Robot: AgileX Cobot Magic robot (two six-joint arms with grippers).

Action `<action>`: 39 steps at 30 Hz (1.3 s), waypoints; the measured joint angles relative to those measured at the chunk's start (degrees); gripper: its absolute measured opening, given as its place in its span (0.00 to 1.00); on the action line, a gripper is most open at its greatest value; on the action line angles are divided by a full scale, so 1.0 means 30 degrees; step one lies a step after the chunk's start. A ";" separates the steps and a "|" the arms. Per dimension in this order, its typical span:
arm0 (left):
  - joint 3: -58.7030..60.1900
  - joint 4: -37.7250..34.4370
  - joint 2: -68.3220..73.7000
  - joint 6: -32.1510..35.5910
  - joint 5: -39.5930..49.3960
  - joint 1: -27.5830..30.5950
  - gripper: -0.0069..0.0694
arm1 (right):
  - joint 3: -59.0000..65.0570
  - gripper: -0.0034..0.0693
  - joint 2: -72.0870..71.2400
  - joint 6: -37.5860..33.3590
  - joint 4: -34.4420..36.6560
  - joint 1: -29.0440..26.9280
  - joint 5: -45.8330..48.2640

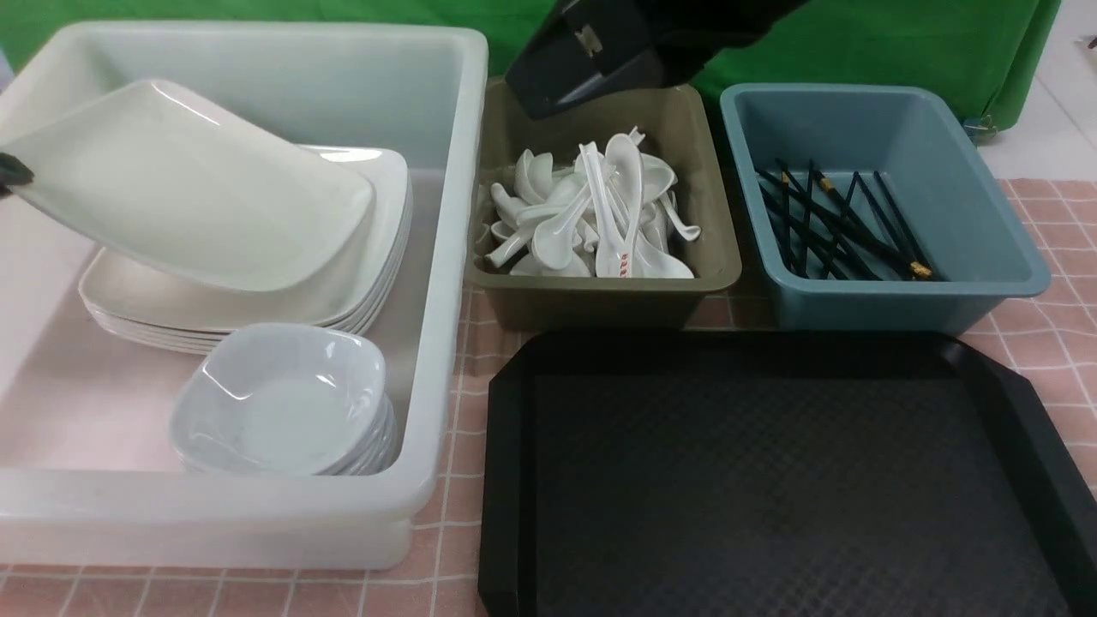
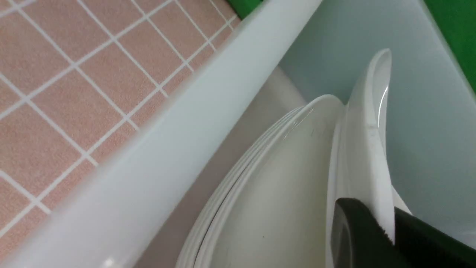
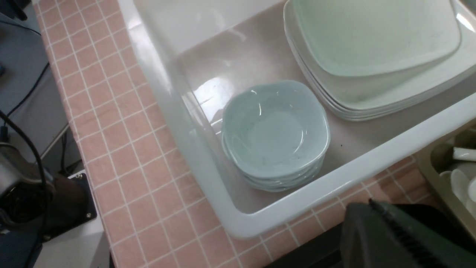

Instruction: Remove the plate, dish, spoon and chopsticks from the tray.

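The plate (image 1: 197,184) is gripped by one edge in the left gripper (image 2: 392,223), whose jaws are clamped on its rim. It is held tilted inside the white bin (image 1: 458,257), its low edge near or on the stack of plates (image 1: 360,296); contact cannot be made out. The slant is judged to let the far edge be set down first, so that the plate can be laid flat on the stack and then let go. The right gripper (image 3: 372,216) is closed on nothing and is kept high by the bins, apparently so that the left arm's path is not crossed. The tray (image 1: 771,480) is seen bare. The dish (image 1: 283,394) is taken to be the top one nested in its pile in the same white bin, the spoon (image 1: 626,231) is laid among other spoons in the olive bin (image 1: 600,300), and the chopsticks (image 1: 831,223) are laid in the blue bin (image 1: 986,257). Each kind is thus sorted with its like, and only the plate is left to be released.
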 joint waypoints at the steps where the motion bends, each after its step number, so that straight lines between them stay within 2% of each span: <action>1: 0.0000 0.0110 0.0202 0.0000 0.0291 0.0000 0.13 | -0.0024 0.09 0.0000 0.0025 0.0000 0.0000 -0.0065; 4: 0.0000 0.0613 0.0469 -0.0056 0.0740 0.0000 0.17 | -0.0023 0.09 0.0000 0.0334 0.0000 0.0000 -0.0143; 6: 0.0000 0.1236 0.0691 -0.0514 0.0954 0.0000 0.23 | -0.0023 0.09 0.0000 0.0423 0.0000 0.0000 -0.0125; 8: 0.0000 0.2307 0.0868 -0.1125 0.1175 0.0000 0.35 | -0.0023 0.09 0.0000 0.0484 0.0017 0.0000 -0.0125; 9: 0.0000 0.2378 0.0908 -0.1185 0.1220 0.0000 0.37 | -0.0023 0.09 0.0000 0.0484 0.0017 0.0000 -0.0125; 11: 0.0000 0.3366 0.1044 -0.1450 0.1790 0.0000 0.51 | -0.0023 0.09 0.0000 0.0501 0.0017 0.0000 -0.0125; 12: 0.0000 0.3366 0.1045 -0.1447 0.1834 0.0000 0.52 | -0.0023 0.09 0.0000 0.0501 0.0017 0.0000 -0.0125; 13: 0.0000 0.4269 0.1115 -0.1453 0.2288 0.0000 0.59 | -0.0023 0.09 0.0000 0.0501 0.0017 0.0000 -0.0125; 15: 0.0000 0.5121 0.1131 -0.1502 0.2560 0.0000 0.67 | -0.0023 0.09 0.0000 0.0501 0.0017 0.0000 -0.0125; 18: -0.0068 0.5798 0.1072 -0.1518 0.2759 0.0000 0.74 | -0.0023 0.09 0.0000 0.0539 0.0017 0.0000 -0.0125; 21: -0.0591 0.6072 0.1050 -0.1561 0.3635 0.0000 0.76 | -0.0023 0.09 0.0000 0.0807 -0.0004 0.0000 -0.0111; 23: -0.1189 0.6089 0.1006 -0.1551 0.4673 0.0000 0.75 | -0.0042 0.09 0.0000 0.0985 -0.0141 0.0000 -0.0087; 26: -0.2419 0.6191 0.0520 -0.1529 0.6308 -0.0249 0.66 | -0.0289 0.09 -0.0045 0.1667 -0.1097 -0.0048 0.0278; 30: -0.4424 0.6517 -0.1915 -0.0274 0.8112 -0.2274 0.26 | -0.1003 0.09 -0.1167 0.3785 -0.4318 -0.0877 0.0511; 32: -0.4838 0.6563 -0.3436 0.0585 0.8480 -0.3661 0.15 | -0.1030 0.09 -0.2164 0.4530 -0.5830 -0.1250 0.0525; 35: -0.4927 0.7152 -0.6541 0.1154 0.8789 -0.6590 0.09 | -0.0441 0.09 -0.4299 0.5658 -0.8325 -0.1612 0.0525; 36: -0.4927 0.7432 -0.6981 0.1176 0.8843 -0.7038 0.09 | -0.0016 0.09 -0.5018 0.6006 -0.9056 -0.1690 0.0525; 39: -0.4151 0.9395 -1.0628 0.0946 0.8550 -1.0755 0.08 | 0.2789 0.09 -0.8266 0.7737 -1.1639 -0.1735 0.0340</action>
